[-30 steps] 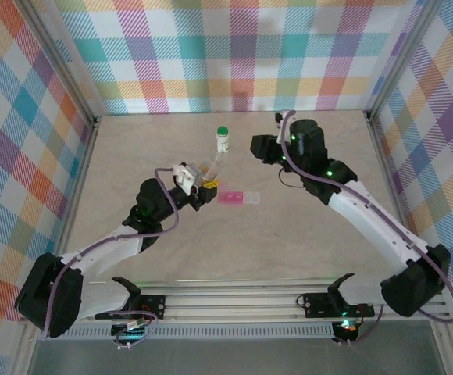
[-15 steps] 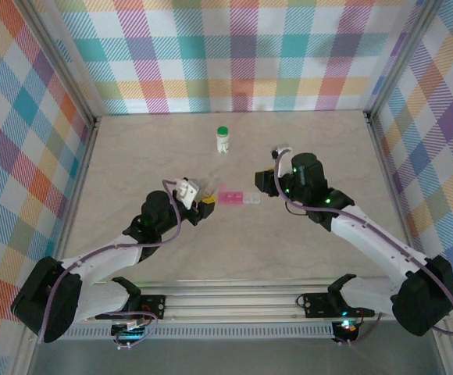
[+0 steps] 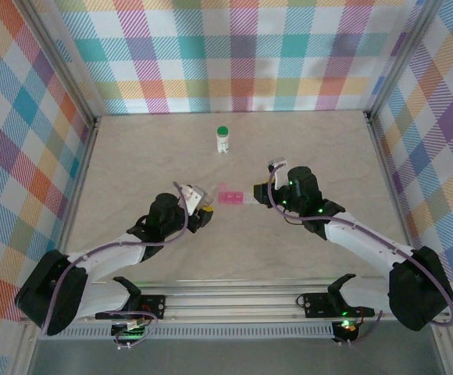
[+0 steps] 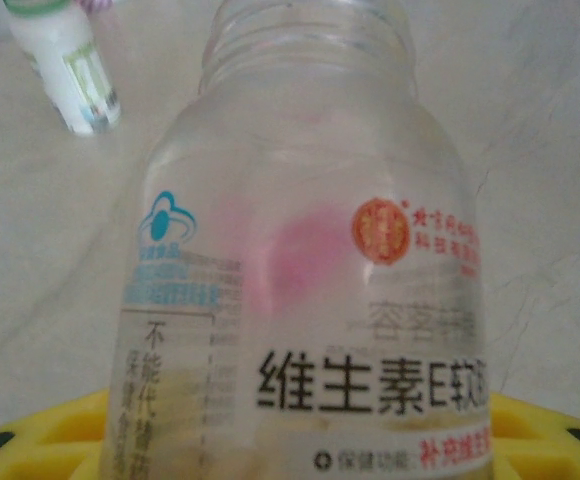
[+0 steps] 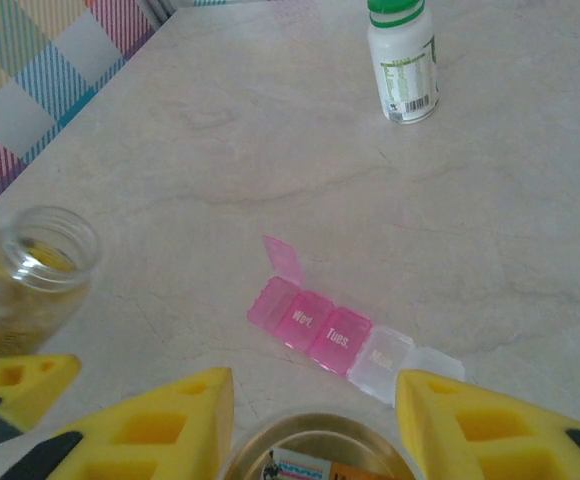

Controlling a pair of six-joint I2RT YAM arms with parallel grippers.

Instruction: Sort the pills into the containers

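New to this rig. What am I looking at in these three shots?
Two robot arms, each ending in a two-finger gripper. One picture looks down from above and behind; the other two come from cameras on the wrists. On the table are a pink-and-clear pill box, one lid open, and a white bottle with a green cap. The left gripper holds an open clear bottle. The right gripper grips a round gold-rimmed thing; what it is I cannot tell.
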